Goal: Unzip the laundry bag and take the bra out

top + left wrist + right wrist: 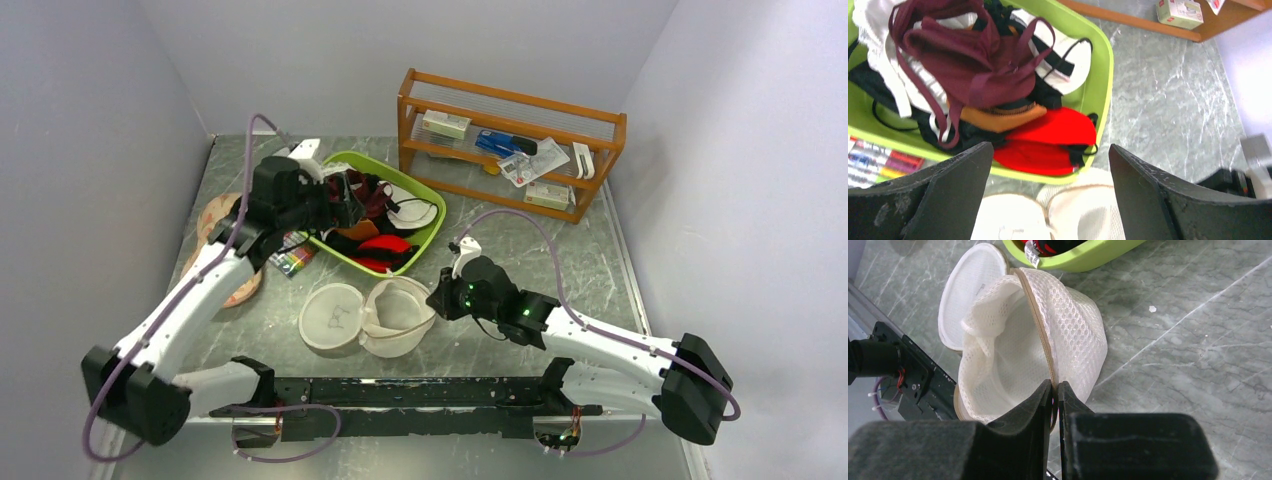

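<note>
Evidently the right claw point(1055, 390) pinches the rim of the bag point(1073, 325) between its tips, likely to steady the unzipped mouth; the left claw point(1050, 147) gapes wide, the bra point(983, 65) lying just beyond it, heaped in the bin point(1102, 75).

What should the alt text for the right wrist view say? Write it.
The right gripper pinches the rim of the open mesh laundry bag, which shows no garment inside. Its lid lies flipped back on the grey table, near a green tub.
</note>
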